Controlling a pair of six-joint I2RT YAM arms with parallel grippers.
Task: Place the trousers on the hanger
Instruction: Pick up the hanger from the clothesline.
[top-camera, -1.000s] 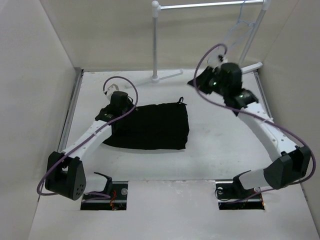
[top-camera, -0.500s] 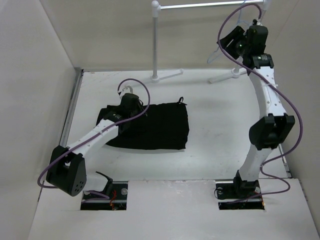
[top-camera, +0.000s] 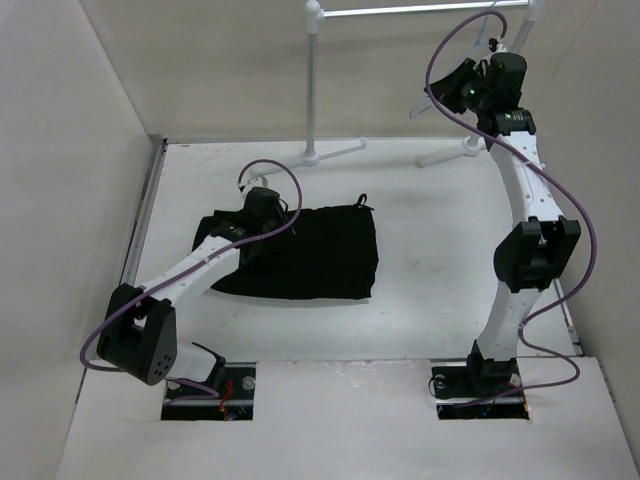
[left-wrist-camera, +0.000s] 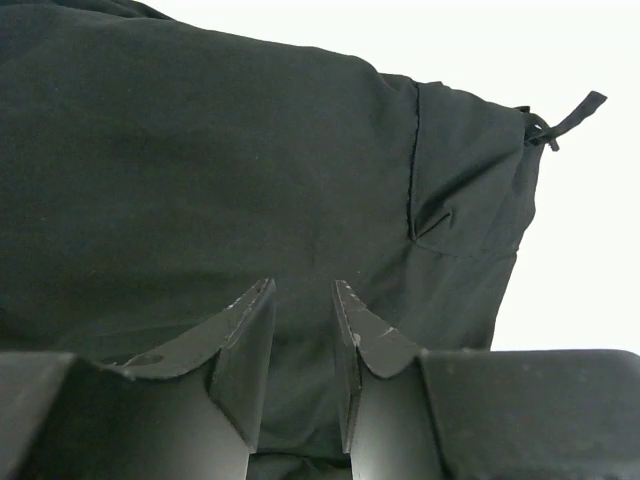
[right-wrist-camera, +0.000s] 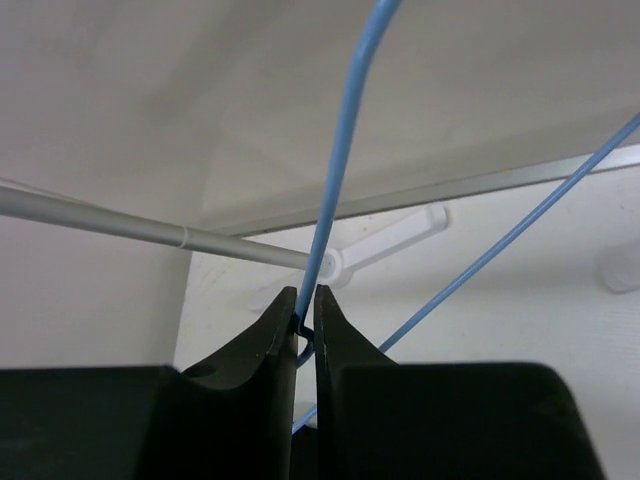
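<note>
The black trousers (top-camera: 310, 250) lie folded flat on the table's middle left. My left gripper (top-camera: 266, 224) sits low over their left part; in the left wrist view its jaws (left-wrist-camera: 303, 290) stand a little apart with trousers fabric (left-wrist-camera: 200, 180) under and between them. My right gripper (top-camera: 464, 88) is raised high at the back right by the rack. It is shut on the thin pale blue wire hanger (right-wrist-camera: 340, 170) near its lower left end. The hanger (top-camera: 428, 102) shows faintly in the top view, still hanging from the rack's bar.
The white garment rack (top-camera: 312, 80) stands at the back with its poles, top bar and feet on the table; one of its poles runs into the right wrist view. Side walls close in left and right. The trousers' drawstring (left-wrist-camera: 565, 112) sticks out at their far edge.
My right arm has swung up from above the table to the rack and closed on the hanger. My left gripper has shifted slightly right over the trousers.
</note>
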